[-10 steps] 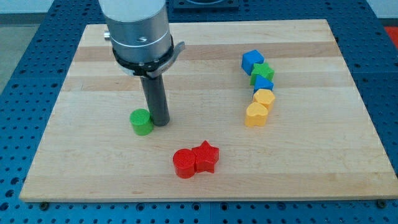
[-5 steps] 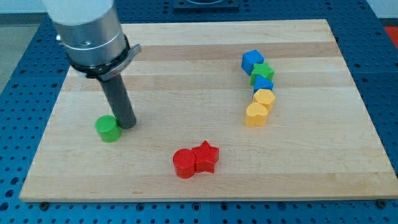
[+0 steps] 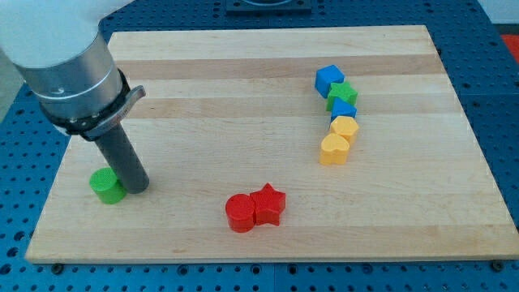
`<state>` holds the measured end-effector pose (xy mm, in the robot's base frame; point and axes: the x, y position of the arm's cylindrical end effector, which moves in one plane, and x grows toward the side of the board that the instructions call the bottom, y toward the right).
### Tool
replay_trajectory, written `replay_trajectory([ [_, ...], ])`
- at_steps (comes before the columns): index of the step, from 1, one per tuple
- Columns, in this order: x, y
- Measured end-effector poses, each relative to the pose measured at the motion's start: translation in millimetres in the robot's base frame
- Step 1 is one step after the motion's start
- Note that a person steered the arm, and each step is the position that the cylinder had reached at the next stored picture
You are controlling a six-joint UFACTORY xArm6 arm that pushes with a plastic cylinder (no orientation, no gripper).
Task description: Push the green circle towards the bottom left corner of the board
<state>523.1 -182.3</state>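
Where my tip [image 3: 136, 187] rests, the smooth green circle [image 3: 106, 185] touches it.

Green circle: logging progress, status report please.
My tip touching the green circle on its right side. Circle near the board's left edge, short of the bottom left corner. Nothing between it and the corner.

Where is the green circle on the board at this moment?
The green circle lies near the board's left edge, in the lower part of the view. My tip touches its right side, and the red circle is far to the right.
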Motion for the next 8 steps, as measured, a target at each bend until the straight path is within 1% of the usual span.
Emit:
replay_trajectory([
  [1, -21.4, -3.1],
  [2, -24.4, -14.1],
  [4, -24.4, -19.3],
  [6, -15.6, -42.1],
  [8, -15.8, -34.1],
])
